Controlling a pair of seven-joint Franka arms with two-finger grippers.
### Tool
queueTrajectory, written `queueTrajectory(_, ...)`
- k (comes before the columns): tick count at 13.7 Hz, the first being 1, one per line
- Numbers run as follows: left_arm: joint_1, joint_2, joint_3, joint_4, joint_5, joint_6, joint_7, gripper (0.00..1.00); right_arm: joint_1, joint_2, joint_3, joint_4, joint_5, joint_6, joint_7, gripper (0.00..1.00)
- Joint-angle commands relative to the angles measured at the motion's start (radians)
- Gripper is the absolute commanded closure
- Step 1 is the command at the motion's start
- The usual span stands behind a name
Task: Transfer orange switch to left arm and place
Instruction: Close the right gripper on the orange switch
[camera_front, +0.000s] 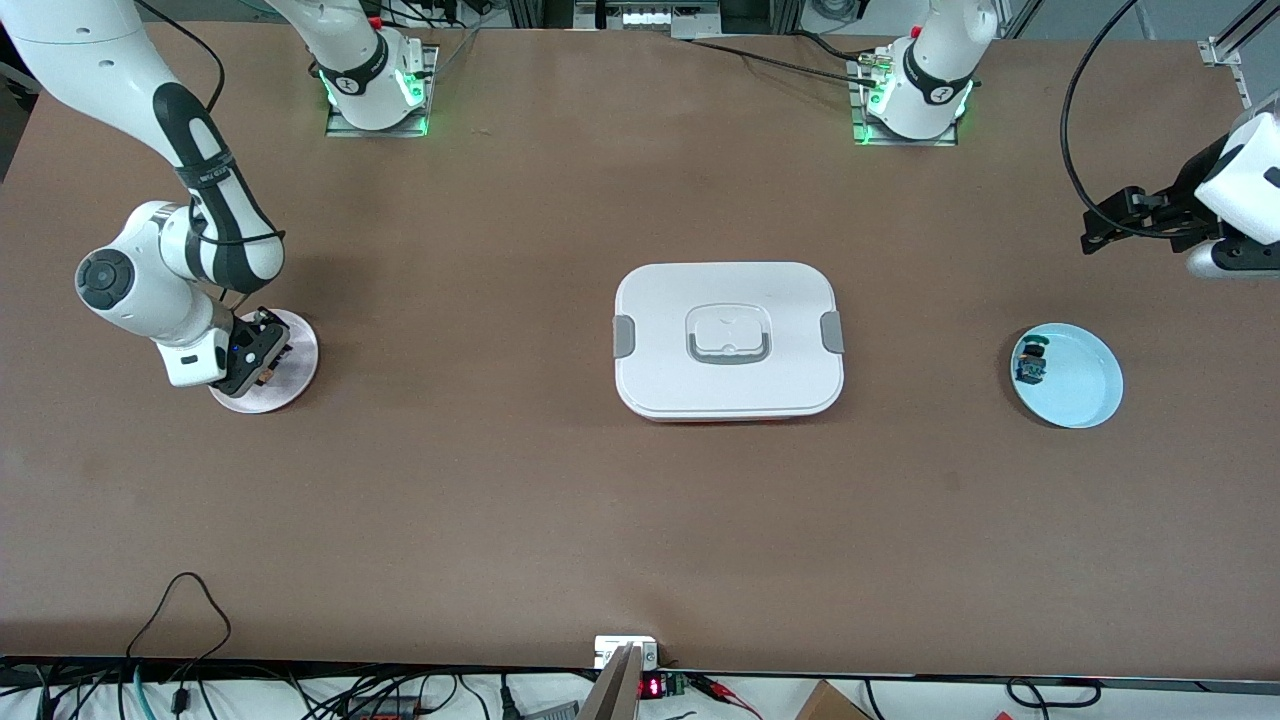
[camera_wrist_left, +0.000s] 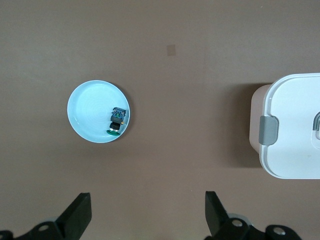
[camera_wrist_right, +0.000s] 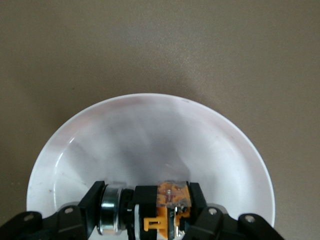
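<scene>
Nearest you, the pale blue round plate (camera_front: 1085, 395) holds a small blue-green and dark component (camera_front: 1031, 361). Large flat white lidded box (camera_front: 728, 340) sits mid-table. Right gripper (camera_wrist_right: 145, 220) is closing on the tiny black-and-orange switch (camera_wrist_right: 160, 212) in the white round plate (camera_wrist_right: 150, 135). Left gripper (camera_wrist_left: 147, 212) waits, jaws apart, above the table.

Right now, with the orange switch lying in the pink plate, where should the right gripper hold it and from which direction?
Judging by its pose, from straight above, end to end across the black and orange body. The orange switch lies on its side in the pink plate, metallic end pointing sideways, so its two ends face the fingers. The right gripper is already closing on it this way. The left gripper waits open above the table by the blue plate.
</scene>
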Motion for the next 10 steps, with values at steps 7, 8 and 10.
queueTrajectory(7,0.006,0.012,-0.001,0.027,-0.017,-0.012,0.012,0.0,-0.009,-0.059,0.019,0.038,0.005,-0.14,-0.098,0.68)
queueTrajectory(8,0.006,0.014,-0.003,0.027,-0.017,-0.012,0.012,0.0,-0.009,-0.071,0.019,0.043,0.006,-0.176,-0.113,0.69)
queueTrajectory(10,0.006,0.014,-0.001,0.027,-0.017,-0.012,0.011,0.0,-0.009,-0.102,0.05,0.061,0.009,-0.242,-0.124,0.77)
